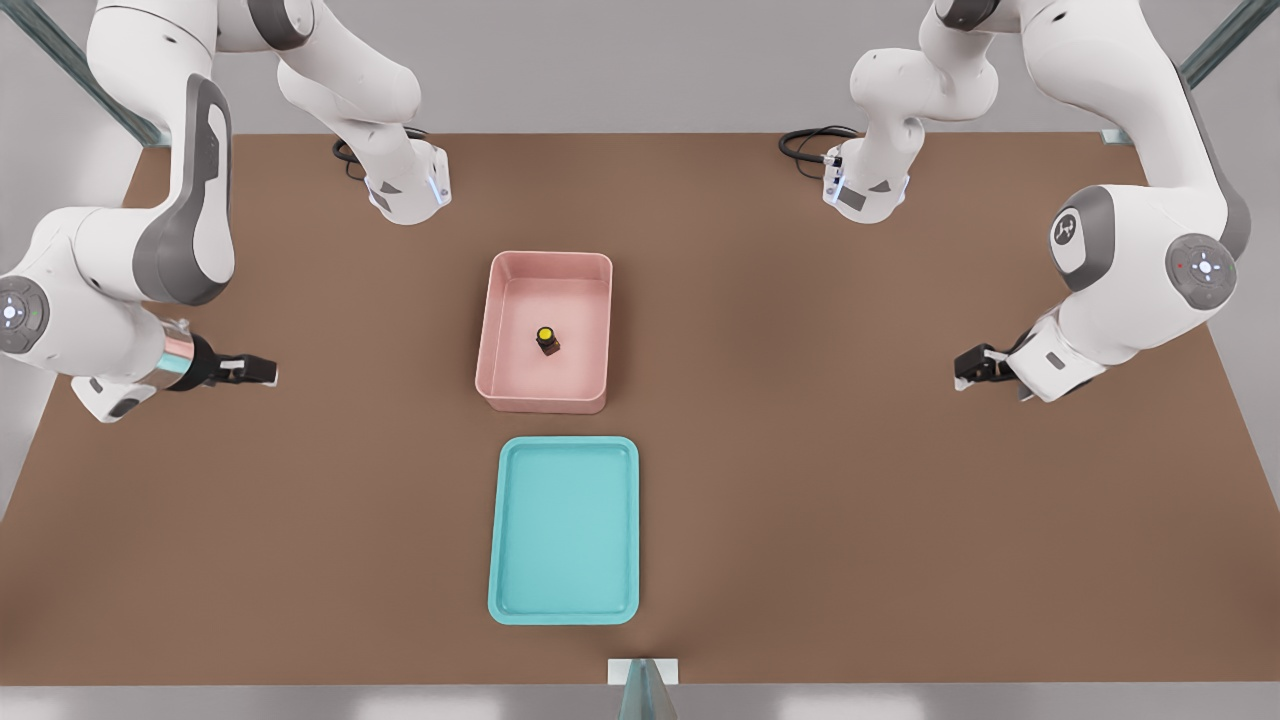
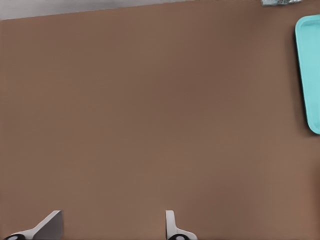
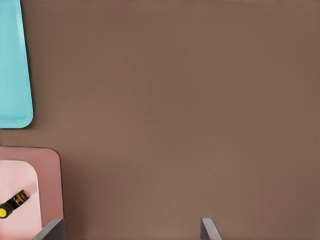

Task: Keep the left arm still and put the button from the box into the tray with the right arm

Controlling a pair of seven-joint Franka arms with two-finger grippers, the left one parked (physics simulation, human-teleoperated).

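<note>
The button (image 1: 546, 339), a tiny dark cylinder with a yellow cap, stands inside the pink box (image 1: 545, 262) at the middle of the brown table. The wrist view shows the button (image 3: 11, 205) standing near the middle of the box (image 3: 50, 165). Just in front of the box lies the teal tray (image 1: 567, 530), with nothing in it; one end of the tray (image 3: 12, 60) shows in the right wrist view. My gripper (image 1: 262, 371) hovers at the front view's left, well apart from the box. It (image 3: 130, 232) is open, fingers wide and holding nothing.
The parked arm's gripper (image 1: 985, 365) hangs at the front view's right. Both arm bases (image 1: 410, 185) (image 1: 865, 190) stand at the table's back edge with black cables. A small grey post (image 1: 643, 680) sits at the front edge, just beyond the tray.
</note>
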